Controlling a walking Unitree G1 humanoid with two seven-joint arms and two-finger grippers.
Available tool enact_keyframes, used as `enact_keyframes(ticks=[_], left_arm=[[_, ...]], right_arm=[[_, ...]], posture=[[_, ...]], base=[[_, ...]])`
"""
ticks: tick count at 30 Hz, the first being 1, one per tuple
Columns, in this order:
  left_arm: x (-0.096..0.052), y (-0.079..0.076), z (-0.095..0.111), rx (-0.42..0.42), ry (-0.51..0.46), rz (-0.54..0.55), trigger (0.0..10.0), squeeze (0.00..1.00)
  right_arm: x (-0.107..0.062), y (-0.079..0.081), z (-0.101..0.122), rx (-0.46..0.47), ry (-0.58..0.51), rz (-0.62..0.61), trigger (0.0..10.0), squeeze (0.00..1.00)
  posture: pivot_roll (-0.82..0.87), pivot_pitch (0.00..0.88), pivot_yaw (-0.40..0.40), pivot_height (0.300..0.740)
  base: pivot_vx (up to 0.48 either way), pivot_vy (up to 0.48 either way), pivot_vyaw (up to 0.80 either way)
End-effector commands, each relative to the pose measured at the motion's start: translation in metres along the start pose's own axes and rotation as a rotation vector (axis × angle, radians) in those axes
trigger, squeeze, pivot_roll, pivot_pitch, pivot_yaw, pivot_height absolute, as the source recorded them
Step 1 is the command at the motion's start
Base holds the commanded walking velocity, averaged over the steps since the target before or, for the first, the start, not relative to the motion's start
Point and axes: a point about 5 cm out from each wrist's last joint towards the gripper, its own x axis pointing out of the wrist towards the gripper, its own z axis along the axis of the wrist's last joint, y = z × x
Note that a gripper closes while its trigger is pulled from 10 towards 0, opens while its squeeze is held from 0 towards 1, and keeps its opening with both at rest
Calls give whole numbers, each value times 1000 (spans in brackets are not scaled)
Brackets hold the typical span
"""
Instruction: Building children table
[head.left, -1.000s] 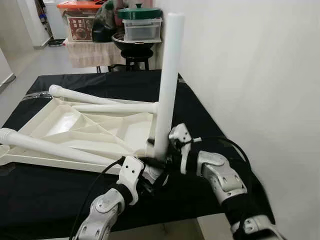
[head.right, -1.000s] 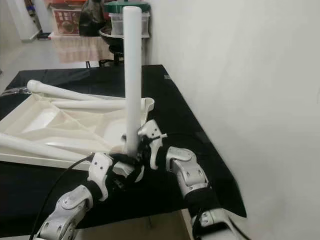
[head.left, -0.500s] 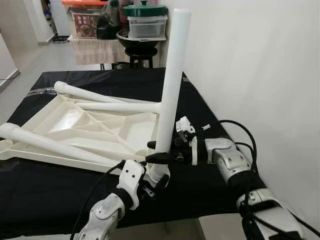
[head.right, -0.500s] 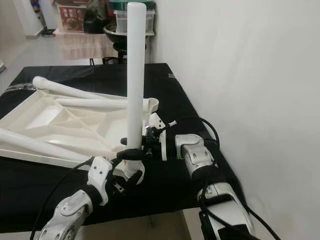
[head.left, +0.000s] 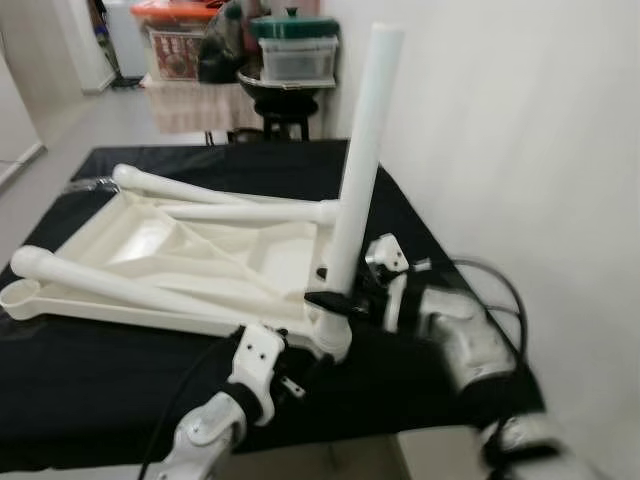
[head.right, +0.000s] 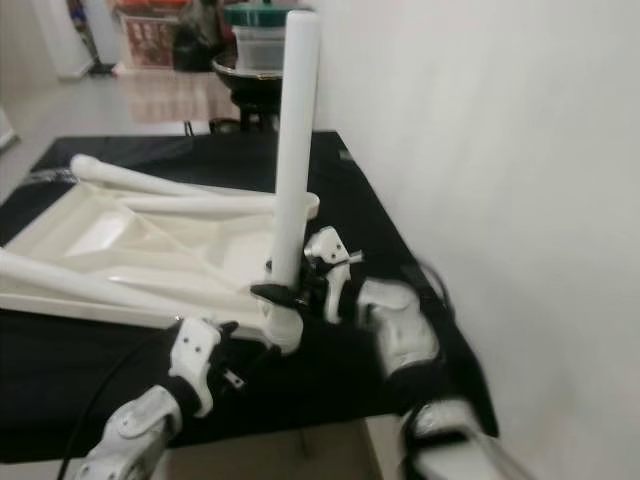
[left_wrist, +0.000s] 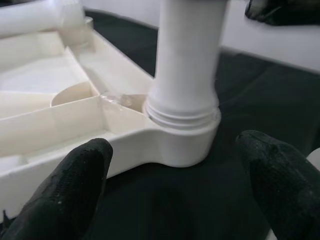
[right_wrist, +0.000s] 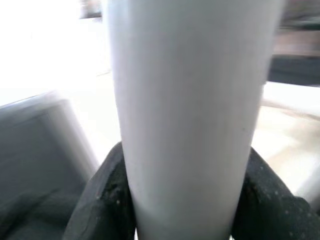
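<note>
An upturned white plastic table top (head.left: 150, 245) lies on a black-covered table (head.left: 100, 390). One white leg (head.left: 362, 150) stands upright in the near right corner socket (left_wrist: 185, 135), leaning slightly right. My right gripper (head.left: 325, 298) is shut on this leg just above the socket, and its black fingers (right_wrist: 107, 190) press both sides of the tube. My left gripper (left_wrist: 177, 165) is open just in front of the socket, a finger (left_wrist: 75, 175) on each side, touching nothing. Other white legs (head.left: 110, 285) lie across the top.
A white wall (head.left: 520, 150) runs close along the table's right side. The near table edge (head.left: 330, 440) is just below my arms. Behind the table stand a black stool with stacked containers (head.left: 292, 55) and an orange-lidded box (head.left: 180, 35).
The camera has shifted. My right arm is now blurred in motion, still gripping the upright leg, whose top leans a little more to the right. My left gripper has drawn slightly back from the socket.
</note>
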Motion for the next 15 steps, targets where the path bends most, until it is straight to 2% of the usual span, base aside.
enact_keyframes(ticks=[1,2,5,7,12,15], left_arm=[[-2,3,0,1,6,0,10000,0],[-1,5,-1,26,14,-2,10000,0],[1,4,3,14,4,-7,10000,0],[0,6,2,-13,3,-7,10000,0],[0,6,2,13,9,10,10000,0],[1,6,1,-3,12,3,10000,0]], right_arm=[[-12,-1,-14,24,38,-237,0,0],[-11,0,-6,-36,-4,-279,0,0],[-9,-6,-17,-13,65,-251,0,0],[-5,-2,-17,-27,54,-236,0,0],[-8,4,-13,-40,54,-245,0,0],[-7,-1,-10,-79,53,-298,0,0]], posture=[[-67,0,-8,740],[-67,0,-8,740],[-38,0,-38,740],[-44,0,-25,740],[-42,0,-22,740],[-38,0,-24,740]], base=[[0,0,0],[0,0,0],[0,0,0],[0,0,0],[0,0,0],[0,0,0]])
